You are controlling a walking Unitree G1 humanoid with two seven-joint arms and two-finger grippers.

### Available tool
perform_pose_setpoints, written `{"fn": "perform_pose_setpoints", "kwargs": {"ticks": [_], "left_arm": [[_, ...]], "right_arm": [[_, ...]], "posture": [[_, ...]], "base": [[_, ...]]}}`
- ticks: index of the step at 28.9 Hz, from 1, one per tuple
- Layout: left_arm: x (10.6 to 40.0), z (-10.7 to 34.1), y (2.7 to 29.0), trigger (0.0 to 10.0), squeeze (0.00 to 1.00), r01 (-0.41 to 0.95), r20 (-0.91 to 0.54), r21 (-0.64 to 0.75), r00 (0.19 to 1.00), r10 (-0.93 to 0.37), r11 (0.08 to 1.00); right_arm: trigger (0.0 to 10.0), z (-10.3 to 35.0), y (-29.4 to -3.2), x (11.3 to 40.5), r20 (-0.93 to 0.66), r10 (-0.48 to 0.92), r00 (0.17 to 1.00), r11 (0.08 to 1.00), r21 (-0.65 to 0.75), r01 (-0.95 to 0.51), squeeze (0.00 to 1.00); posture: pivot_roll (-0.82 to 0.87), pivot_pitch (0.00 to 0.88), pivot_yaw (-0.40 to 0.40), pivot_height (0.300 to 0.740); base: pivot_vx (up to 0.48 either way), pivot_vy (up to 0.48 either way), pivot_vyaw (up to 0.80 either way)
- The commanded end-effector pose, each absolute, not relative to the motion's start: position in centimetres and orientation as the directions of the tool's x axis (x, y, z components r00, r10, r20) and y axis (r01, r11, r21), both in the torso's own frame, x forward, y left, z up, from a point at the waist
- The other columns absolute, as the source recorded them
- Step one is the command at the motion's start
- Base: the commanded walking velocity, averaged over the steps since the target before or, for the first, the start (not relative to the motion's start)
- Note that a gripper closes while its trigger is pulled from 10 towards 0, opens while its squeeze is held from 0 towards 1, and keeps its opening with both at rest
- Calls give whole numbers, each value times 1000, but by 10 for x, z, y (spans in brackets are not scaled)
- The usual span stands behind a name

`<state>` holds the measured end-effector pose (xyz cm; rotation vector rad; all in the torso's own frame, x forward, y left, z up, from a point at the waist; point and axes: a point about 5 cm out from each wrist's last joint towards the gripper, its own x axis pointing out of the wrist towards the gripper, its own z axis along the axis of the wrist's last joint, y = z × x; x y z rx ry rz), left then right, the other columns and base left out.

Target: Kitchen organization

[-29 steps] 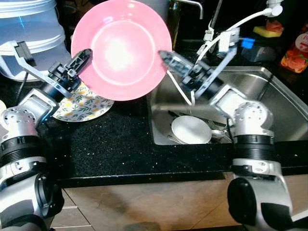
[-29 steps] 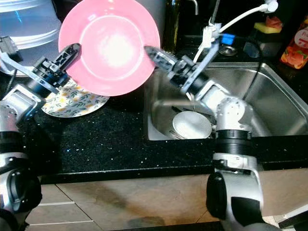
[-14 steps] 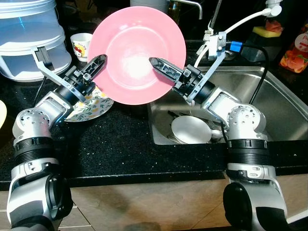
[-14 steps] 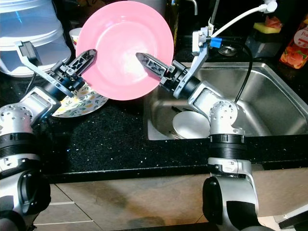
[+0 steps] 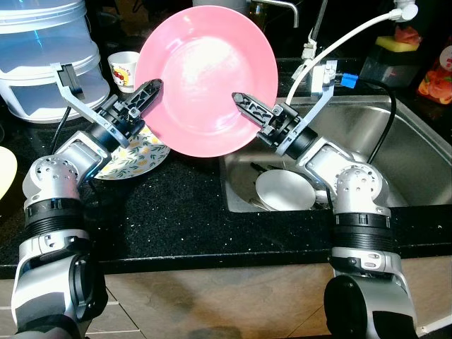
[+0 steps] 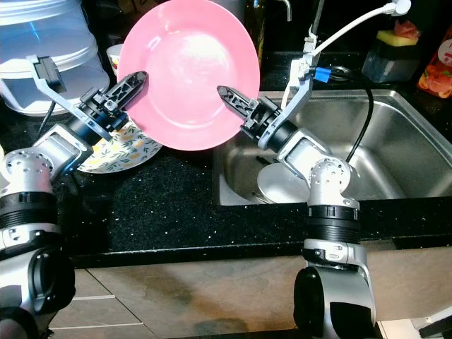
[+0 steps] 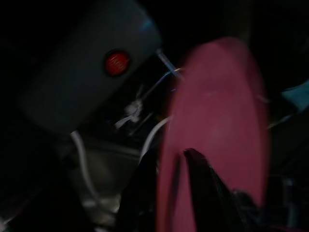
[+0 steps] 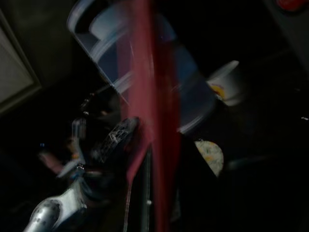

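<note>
A pink plate (image 5: 206, 74) is held upright above the seam between the black counter (image 5: 176, 212) and the sink (image 5: 395, 134), its face toward me. My left gripper (image 5: 152, 88) clamps its left rim; in the left wrist view the plate's edge (image 7: 212, 121) runs between the fingers (image 7: 203, 193). My right gripper (image 5: 240, 101) grips the lower right side, one finger lying across the face. The right wrist view is blurred, with the plate (image 8: 149, 111) edge-on.
A floral plate (image 5: 131, 152) lies on the counter under the left gripper. A white dish (image 5: 284, 189) and cutlery sit in the sink. A clear tub (image 5: 42, 49) and a small cup (image 5: 123, 67) stand at the back left, a sponge (image 5: 395, 44) and a red bottle (image 5: 436, 81) at the back right.
The pink plate has shifted right toward the sink, with the left arm. The right gripper's finger went from the right rim to across the plate's face.
</note>
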<state>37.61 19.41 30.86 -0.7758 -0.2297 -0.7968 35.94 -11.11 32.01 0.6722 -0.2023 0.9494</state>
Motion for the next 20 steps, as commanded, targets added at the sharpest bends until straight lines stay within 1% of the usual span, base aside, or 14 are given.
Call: {"fn": "perform_pose_setpoints", "kwargs": {"ticks": [1, 2, 4, 5, 10, 11, 12, 13, 14, 15, 17, 18, 19, 20], "left_arm": [[381, 311, 207, 10000, 1000, 637, 413, -513, 771, -485, 575], [381, 311, 207, 10000, 1000, 637, 413, -513, 771, -485, 575], [385, 317, 224, 10000, 1000, 536, 407, -446, 835, -371, 716], [384, 322, 230, 10000, 0, 501, 417, -417, 847, -331, 758], [376, 344, 228, 10000, 0, 576, 527, -364, 776, -348, 732], [376, 344, 228, 10000, 0, 576, 527, -364, 776, -348, 732], [373, 345, 221, 10000, 0, 617, 530, -330, 748, -400, 715], [373, 345, 221, 10000, 0, 617, 530, -330, 748, -400, 715], [372, 343, 212, 10000, 0, 647, 503, -282, 728, -465, 708], [372, 343, 212, 10000, 0, 647, 503, -282, 728, -465, 708], [366, 327, 177, 10000, 0, 735, 332, -70, 655, -679, 674], [360, 316, 156, 10000, 0, 789, 230, 33, 592, -773, 614], [360, 316, 156, 10000, 0, 789, 230, 33, 592, -773, 614], [354, 306, 139, 10000, 0, 827, 155, 101, 536, -830, 553]], "right_arm": [[0, 329, -117, 358, 490, 645, 586, 409, 426, -807, 0], [0, 329, -117, 358, 490, 645, 586, 409, 426, -807, 0], [0, 332, -131, 365, 494, 571, 656, 479, 449, -755, 0], [0, 333, -138, 368, 491, 536, 686, 511, 458, -727, 0], [0, 338, -170, 377, 496, 409, 766, 603, 483, -635, 0], [0, 338, -170, 377, 496, 409, 766, 603, 483, -635, 0], [0, 337, -176, 380, 476, 378, 794, 648, 477, -594, 0], [0, 337, -176, 380, 476, 378, 794, 648, 477, -594, 0], [0, 334, -180, 382, 446, 360, 819, 702, 449, -553, 0], [0, 334, -180, 382, 446, 360, 819, 702, 449, -553, 0], [0, 325, -178, 387, 337, 358, 871, 851, 267, -453, 0], [0, 319, -174, 389, 281, 361, 889, 897, 155, -414, 0], [0, 319, -174, 389, 281, 361, 889, 897, 155, -414, 0], [0, 314, -169, 391, 242, 363, 900, 919, 64, -388, 0]], "posture": [[65, 145, 52, 740], [65, 145, 52, 740], [64, 145, 50, 740], [63, 146, 49, 740], [62, 147, 45, 740], [62, 147, 45, 740], [62, 147, 44, 740], [62, 147, 44, 740], [62, 147, 44, 740], [62, 147, 44, 740], [56, 150, 41, 740], [53, 149, 41, 740], [53, 149, 41, 740], [49, 148, 39, 740]], "base": [[0, 0, 0], [0, 0, 0], [0, 0, 0], [0, 0, 0], [0, 0, 0], [0, 0, 0], [0, 0, 0], [0, 0, 0], [0, 0, 0], [0, 0, 0], [0, 0, 0], [0, 0, 0], [0, 0, 0], [0, 0, 0]]}}
